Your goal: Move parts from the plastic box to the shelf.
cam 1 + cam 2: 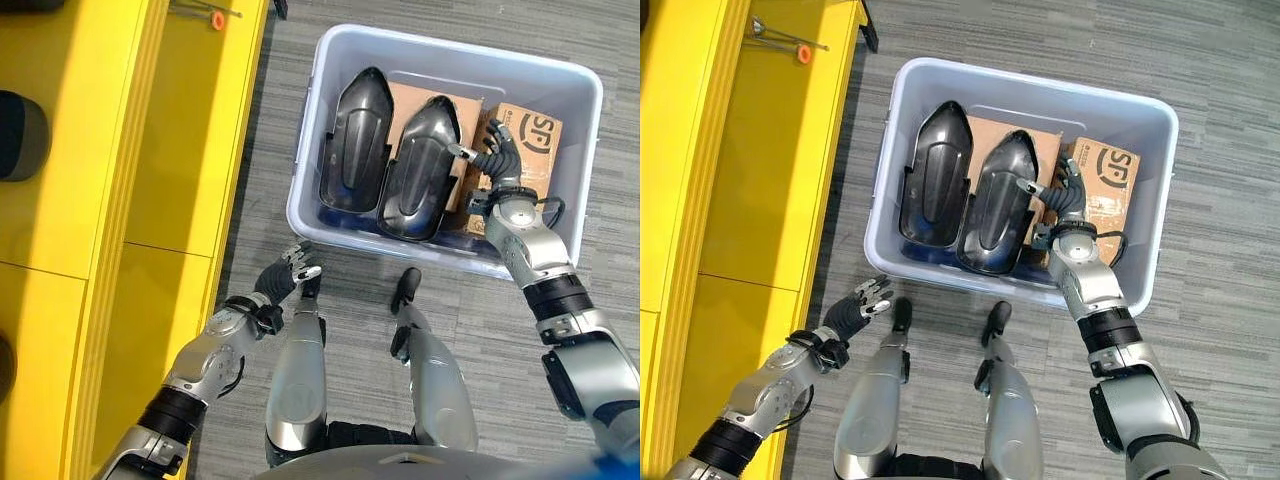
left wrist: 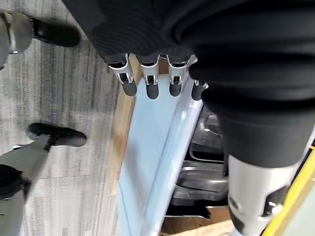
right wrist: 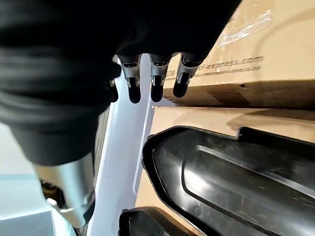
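Note:
A pale plastic box (image 1: 340, 228) stands on the floor and holds two black moulded parts side by side, one on the left (image 1: 355, 140) and one on the right (image 1: 420, 170). They lie on flat cardboard (image 1: 415, 95). My right hand (image 1: 497, 150) is inside the box, open, over a brown carton (image 1: 535, 135), with its thumb near the right part's edge (image 3: 236, 182). My left hand (image 1: 285, 275) hovers open outside the box's near left corner, its fingers (image 2: 150, 88) just short of the rim (image 2: 162, 162). The yellow shelf (image 1: 180, 150) runs along the left.
On the shelf's far end lies a thin metal tool with an orange tip (image 1: 217, 18). A dark rounded object (image 1: 20, 135) sits on the shelf at the far left. Grey carpet floor (image 1: 250, 220) forms a narrow gap between shelf and box.

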Tool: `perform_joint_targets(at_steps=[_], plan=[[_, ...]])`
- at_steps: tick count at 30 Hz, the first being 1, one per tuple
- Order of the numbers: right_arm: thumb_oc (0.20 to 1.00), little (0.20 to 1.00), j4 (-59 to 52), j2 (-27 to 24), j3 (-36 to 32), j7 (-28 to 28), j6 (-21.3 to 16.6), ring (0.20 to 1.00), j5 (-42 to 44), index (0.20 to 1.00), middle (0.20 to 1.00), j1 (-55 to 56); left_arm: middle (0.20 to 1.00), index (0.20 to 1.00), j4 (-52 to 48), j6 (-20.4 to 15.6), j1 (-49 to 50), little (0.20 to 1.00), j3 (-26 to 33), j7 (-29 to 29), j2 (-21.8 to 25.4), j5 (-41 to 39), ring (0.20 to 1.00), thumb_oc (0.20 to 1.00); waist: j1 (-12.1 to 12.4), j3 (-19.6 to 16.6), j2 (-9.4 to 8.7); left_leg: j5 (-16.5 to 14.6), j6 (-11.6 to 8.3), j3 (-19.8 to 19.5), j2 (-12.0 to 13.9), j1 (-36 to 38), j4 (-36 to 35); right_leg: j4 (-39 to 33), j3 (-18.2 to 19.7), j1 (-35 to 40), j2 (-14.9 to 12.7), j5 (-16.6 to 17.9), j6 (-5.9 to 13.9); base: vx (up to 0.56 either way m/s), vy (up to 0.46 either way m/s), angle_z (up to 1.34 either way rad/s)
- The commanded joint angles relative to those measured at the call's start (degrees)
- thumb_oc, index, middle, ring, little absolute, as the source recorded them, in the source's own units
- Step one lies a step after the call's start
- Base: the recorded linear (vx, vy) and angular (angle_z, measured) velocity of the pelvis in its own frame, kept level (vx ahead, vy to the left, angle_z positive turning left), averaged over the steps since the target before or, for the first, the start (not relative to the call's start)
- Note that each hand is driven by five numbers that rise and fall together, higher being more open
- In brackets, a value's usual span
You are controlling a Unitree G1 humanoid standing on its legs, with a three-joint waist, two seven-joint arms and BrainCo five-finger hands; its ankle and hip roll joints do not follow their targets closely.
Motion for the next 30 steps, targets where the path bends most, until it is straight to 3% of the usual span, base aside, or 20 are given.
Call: perform_joint_targets(at_steps=[1,7,10,11,15,24,26,27,30], plan=[[1.0,1.0,-2.19,-3.12,-0.31,-3.9,-1.61,1.0,-1.5,1.0,1.0,-1.73,1.0,1.0,-3.42,-1.34,2.76,1.0,-2.67,-0.89,0.22,0.04,1.0,1.0,-0.38,-2.25,1.64,1.95,1.43,1.57,1.53,-2.43,-2.06,9.18,1.56,2.97,-6.22,-10.88,6.34,0.0,0.0,0.0],[1.0,1.0,6.53,-1.43,0.43,-3.42,-0.66,1.0,1.93,1.0,1.0,-5.36,1.0,1.0,-1.41,-2.91,1.32,1.0,-4.48,-0.39,0.1,-0.43,1.0,1.0,0.44,-2.25,2.3,1.34,1.9,1.2,0.69,-6.03,0.11,10.6,1.77,-0.11,-6.8,-10.96,6.34,-0.01,0.005,0.01],[1.0,1.0,11.81,-1.5,0.98,-2.08,-0.42,1.0,-1.01,1.0,1.0,-8.86,1.0,1.0,-1.95,-2.81,0.28,1.0,-4.78,-0.31,0.5,-1.42,1.0,1.0,1.16,-2.25,2.84,1.47,1.98,0.78,0.22,-7.9,0.75,11.48,1.36,-1.75,-7.15,-11.1,6.31,0.01,0.01,0.03],[1.0,1.0,13.81,-1.6,1.37,-2.27,-0.26,1.0,-1.42,1.0,1.0,-9.52,1.0,1.0,-2.1,-2.91,0.44,1.0,-5.34,-0.04,0.52,-1.56,1.0,1.0,1.42,-2.25,3.08,0.15,1.67,0.26,-0.07,-7.34,1.2,12.22,1.77,-1.29,-7.32,-12.37,6.71,0.04,0.014,0.06],[1.0,1.0,20.87,-2.0,2.28,-4.37,-0.14,1.0,-0.07,1.0,1.0,-12.4,1.0,1.0,-2.68,-3.77,0.4,1.0,-5.82,0.21,1.06,-2.18,1.0,1.0,2.33,-2.25,3.91,0.28,1.75,-0.22,-0.53,-8.94,1.72,13.17,1.51,-2.72,-7.68,-12.69,6.56,-0.01,0.022,0.07],[1.0,1.0,31.61,-2.66,3.9,-1.47,1.79,1.0,0.13,1.0,1.0,-14.28,1.0,1.0,-3.82,-4.07,0.7,1.0,-6.86,-0.09,2.4,-3.06,1.0,1.0,3.56,-2.25,5.35,0.62,2.34,-0.93,-1.39,-13.38,3.2,15.76,1.27,-7.06,-8.57,-13.08,6.6,-0.04,0.016,0.04],[1.0,1.0,33.8,-2.54,4.41,-4.58,3.56,1.0,-0.04,1.0,1.0,-14.37,1.0,1.0,-4.41,-4.17,0.62,1.0,-7.27,0.37,2.73,-3.29,1.0,1.0,3.71,-2.25,5.54,0.75,2.33,-0.86,-1.32,-14.17,3.35,16.04,1.17,-7.77,-8.77,-13.0,6.7,-0.04,-0.002,0.05],[1.0,1.0,35.93,-2.39,4.33,-9.44,4.12,1.0,-0.35,1.0,1.0,-13.5,1.0,1.0,-4.41,-4.79,0.95,1.0,-7.68,0.78,2.71,-3.45,1.0,1.0,3.68,-2.25,5.68,0.78,2.32,-0.73,-1.13,-14.33,3.12,15.59,1.1,-7.76,-8.75,-12.78,6.81,-0.05,0.0,0.03],[1.0,1.0,36.64,-2.1,3.88,-11.3,3.69,1.0,-0.38,1.0,1.0,-12.28,1.0,1.0,-4.31,-5.45,1.02,1.0,-8.19,1.08,2.54,-3.5,1.0,1.0,3.43,-2.25,5.63,0.99,2.25,-0.56,-0.97,-14.13,2.42,14.7,0.99,-7.46,-8.7,-12.42,7.01,-0.02,0.004,-0.01]])
